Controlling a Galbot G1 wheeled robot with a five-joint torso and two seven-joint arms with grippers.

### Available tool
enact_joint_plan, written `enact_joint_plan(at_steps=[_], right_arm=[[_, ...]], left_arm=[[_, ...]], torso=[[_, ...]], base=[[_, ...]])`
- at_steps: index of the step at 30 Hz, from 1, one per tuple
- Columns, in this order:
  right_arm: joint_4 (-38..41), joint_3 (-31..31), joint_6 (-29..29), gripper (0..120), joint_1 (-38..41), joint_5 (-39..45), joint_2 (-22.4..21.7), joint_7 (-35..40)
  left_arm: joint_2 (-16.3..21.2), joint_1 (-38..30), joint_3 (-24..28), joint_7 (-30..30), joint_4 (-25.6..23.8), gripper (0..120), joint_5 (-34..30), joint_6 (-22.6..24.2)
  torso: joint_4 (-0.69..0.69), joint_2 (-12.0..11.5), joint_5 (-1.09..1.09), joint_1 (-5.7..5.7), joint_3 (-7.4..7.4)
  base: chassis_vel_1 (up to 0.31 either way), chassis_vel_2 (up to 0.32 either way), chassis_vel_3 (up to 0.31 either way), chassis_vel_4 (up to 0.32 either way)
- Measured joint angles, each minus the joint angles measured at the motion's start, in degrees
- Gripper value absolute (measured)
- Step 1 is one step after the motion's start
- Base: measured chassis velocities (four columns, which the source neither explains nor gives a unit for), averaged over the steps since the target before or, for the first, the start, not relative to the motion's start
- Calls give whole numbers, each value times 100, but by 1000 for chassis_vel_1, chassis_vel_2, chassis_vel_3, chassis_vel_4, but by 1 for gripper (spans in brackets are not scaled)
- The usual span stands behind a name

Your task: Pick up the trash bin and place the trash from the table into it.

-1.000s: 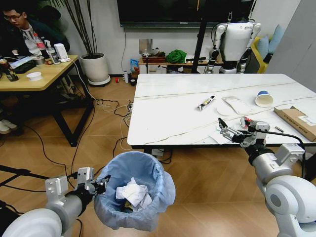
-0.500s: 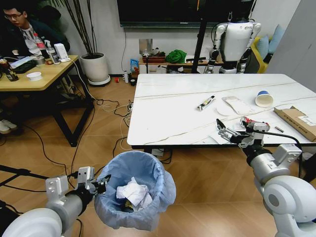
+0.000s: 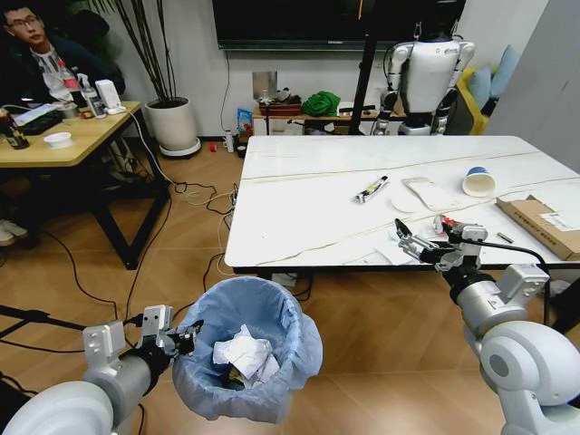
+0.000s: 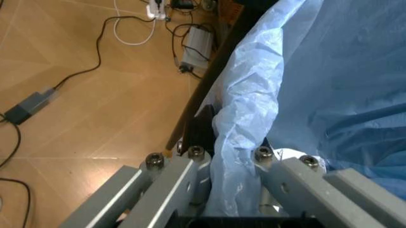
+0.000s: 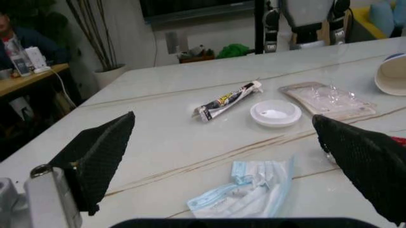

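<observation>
The trash bin, lined with a light blue bag and holding crumpled white paper, hangs low in front of the table. My left gripper is shut on its rim; in the left wrist view the left gripper pinches the blue bag. My right gripper hovers open over the table's near edge, above a blue-white packet. On the table lie a small tube, a clear tray, a white lid, a blue-rimmed cup, a cardboard box and a red can, partly hidden.
A wooden desk stands at the left, with a white plant pot behind it. Cables trail over the floor between desk and table. Another robot stands past the table's far edge. A dark table leg runs close beside the bin.
The whole head view has shifted slightly, so the camera moved. My right gripper stays open over the table's front edge. The left gripper still grips the bin rim.
</observation>
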Motion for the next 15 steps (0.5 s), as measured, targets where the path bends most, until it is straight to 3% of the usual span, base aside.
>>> enact_joint_plan(at_steps=[15], right_arm=[[-37, -3, -8, 100, 25, 15, -14, -23]], left_arm=[[-14, -4, 13, 23, 0, 3, 3, 0]], torso=[[0, 1, -1, 0, 0]], base=[[-57, -65, 53, 63]])
